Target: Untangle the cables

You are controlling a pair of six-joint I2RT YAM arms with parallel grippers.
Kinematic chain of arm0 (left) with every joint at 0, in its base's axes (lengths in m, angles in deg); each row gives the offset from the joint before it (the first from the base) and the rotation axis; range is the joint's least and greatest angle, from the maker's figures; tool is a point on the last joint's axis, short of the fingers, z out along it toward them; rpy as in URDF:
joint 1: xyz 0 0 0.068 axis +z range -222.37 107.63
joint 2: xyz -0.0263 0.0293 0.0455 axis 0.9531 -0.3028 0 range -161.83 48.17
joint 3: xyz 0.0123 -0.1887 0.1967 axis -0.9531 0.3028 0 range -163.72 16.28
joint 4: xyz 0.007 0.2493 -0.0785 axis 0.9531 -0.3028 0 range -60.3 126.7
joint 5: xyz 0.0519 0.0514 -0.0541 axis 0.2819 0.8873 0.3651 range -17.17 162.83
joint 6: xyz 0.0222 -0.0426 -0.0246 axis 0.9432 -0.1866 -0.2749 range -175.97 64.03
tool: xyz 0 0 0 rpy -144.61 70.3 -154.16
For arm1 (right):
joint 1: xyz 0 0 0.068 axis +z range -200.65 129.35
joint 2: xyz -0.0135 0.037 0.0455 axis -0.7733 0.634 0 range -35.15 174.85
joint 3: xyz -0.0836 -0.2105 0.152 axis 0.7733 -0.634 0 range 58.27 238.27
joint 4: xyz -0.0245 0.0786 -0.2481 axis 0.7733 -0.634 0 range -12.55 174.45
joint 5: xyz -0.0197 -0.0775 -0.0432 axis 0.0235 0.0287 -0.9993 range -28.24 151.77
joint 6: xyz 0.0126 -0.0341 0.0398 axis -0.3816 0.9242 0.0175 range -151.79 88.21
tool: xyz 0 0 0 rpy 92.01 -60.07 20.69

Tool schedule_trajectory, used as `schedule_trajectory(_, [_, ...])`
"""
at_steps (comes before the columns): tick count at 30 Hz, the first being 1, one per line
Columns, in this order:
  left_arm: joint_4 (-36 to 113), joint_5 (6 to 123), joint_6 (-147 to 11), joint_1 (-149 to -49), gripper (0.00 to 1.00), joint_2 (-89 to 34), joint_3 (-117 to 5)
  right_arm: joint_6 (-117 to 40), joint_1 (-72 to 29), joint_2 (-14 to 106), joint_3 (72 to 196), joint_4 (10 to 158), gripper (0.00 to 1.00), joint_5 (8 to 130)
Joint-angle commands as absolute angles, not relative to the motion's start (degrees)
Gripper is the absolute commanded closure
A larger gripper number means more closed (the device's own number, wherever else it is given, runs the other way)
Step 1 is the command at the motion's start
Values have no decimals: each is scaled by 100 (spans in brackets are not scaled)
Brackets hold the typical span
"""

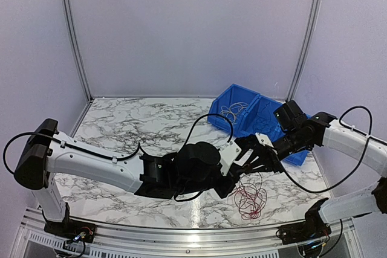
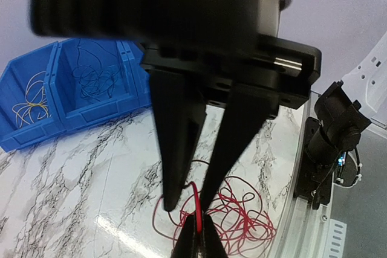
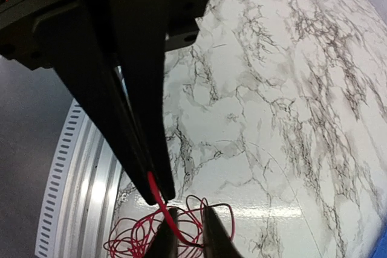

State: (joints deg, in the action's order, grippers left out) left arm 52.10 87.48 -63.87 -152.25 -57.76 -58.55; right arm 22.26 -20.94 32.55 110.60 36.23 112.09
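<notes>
White enclosure walls (image 1: 193,28) stand round a marble-patterned bench (image 1: 121,125). A blue bin (image 1: 266,116) with three compartments sits on that bench close to the back wall, and everything else is placed from it.

The left arm (image 1: 91,164) reaches in from well to the bin's left. The right arm (image 1: 351,140) crosses the bin's right compartment in the overhead view. The two arms meet just off the bin's near side.

The left hand (image 3: 158,193) has its fingers pressed together, clamped on one strand of the red cable (image 1: 251,197), which comes out at the very tips. The right hand (image 3: 187,237) meets it tip to tip. Its fingers stand partly apart, one on each side of that same strand, with a plain gap between them and no pinch on the wire that shows.

Most of the red cable lies as a loose heap of loops on the bench, on the bin's near side and apart from it.

Inside the bin, one compartment holds pale tan cables (image 2: 30,104) and the one beside it holds dark cables (image 2: 94,80). Each is a small tangle of loops on its compartment floor.
</notes>
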Motion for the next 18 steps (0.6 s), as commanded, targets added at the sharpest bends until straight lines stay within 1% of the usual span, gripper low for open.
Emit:
schedule_trajectory(1, [5340,9109,-6372,-15227,100,-5581,-5846,1934,-2038,3223,11330,3762,99,11056])
schedule_trajectory(4, [5361,9593,-6446,-15227,95,-5647,-5808,1704,-2033,3092,11444,3820,100,10994])
schedule_trajectory(7, [5532,10196,-6492,-15227,82,-5818,-5833,1500,-2036,2972,11577,3838,100,11075])
schedule_trajectory(9, [5844,10366,-6442,-15218,76,-5968,-5839,1376,-2033,2940,11662,3848,100,11159])
schedule_trajectory(14, [6775,10482,-6396,-15175,73,-6485,-6010,1200,-2029,3016,11799,3831,100,11220])
schedule_trajectory(18, [7494,10495,-6438,-15069,72,-6916,-6130,1203,-2024,3054,12098,3597,100,11338])
